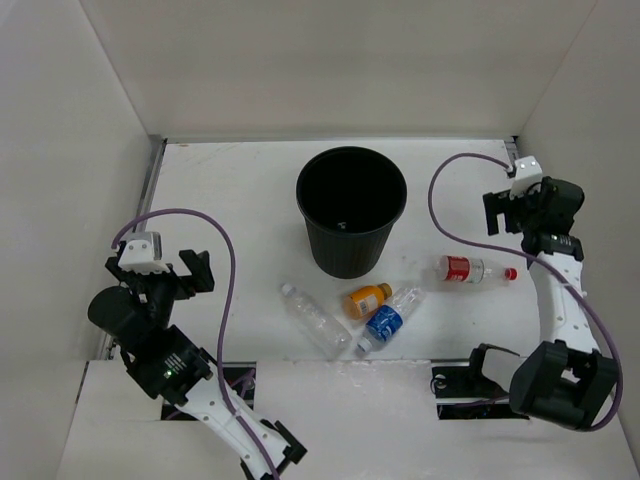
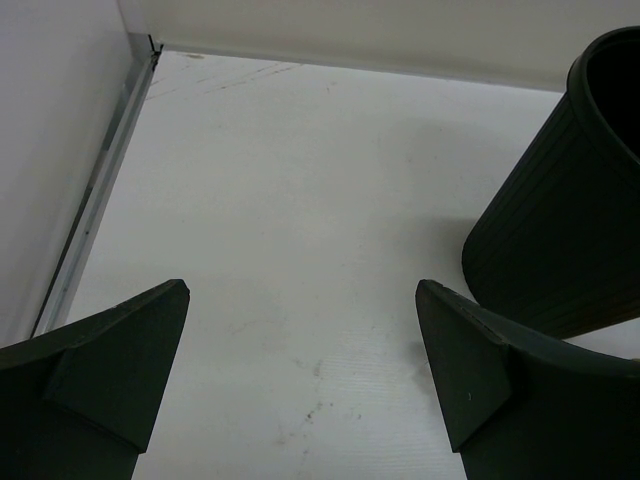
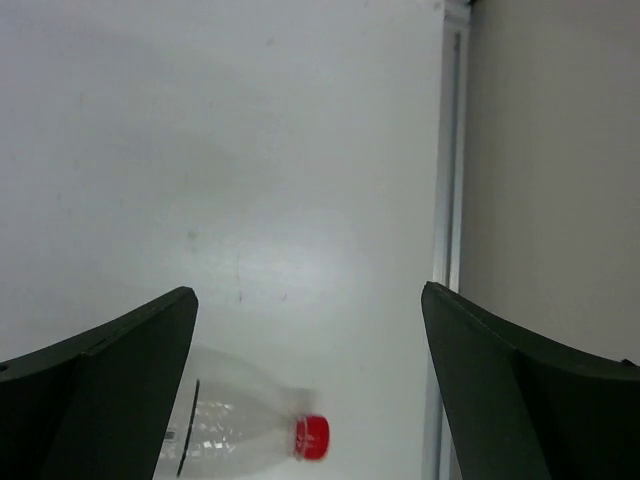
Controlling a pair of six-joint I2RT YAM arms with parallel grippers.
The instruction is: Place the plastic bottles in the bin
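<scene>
Progress: no bottle shows inside the bin [image 1: 345, 250], and all four lie on their sides on the table [image 1: 230, 200]. By my judgement the whole task is left to do.

Left gripper [image 2: 300, 290]: jaws spread wide, holding nothing, above bare table.

Bin from the left gripper: ahead and off to its right, apart from the fingers. Its ribbed black wall fills the right edge of the wrist view.

Right gripper [image 3: 308, 295]: jaws spread wide and empty.

Red-capped bottle [image 3: 240, 435]: the closest bottle to the right gripper. It lies low in that wrist view, under the gap between the fingers and nearer the left-hand finger in that view, and neither finger touches it. Its cap points toward the side wall.

Orange bottle [image 1: 366, 300] and blue-label bottle [image 1: 386, 322]: they lie side by side, close enough that they may touch, just in front of the bin and well apart from both grippers.

White-capped bottle [image 1: 314, 318]: it lies just beside those two on the side toward the left gripper, yet well short of it.
</scene>
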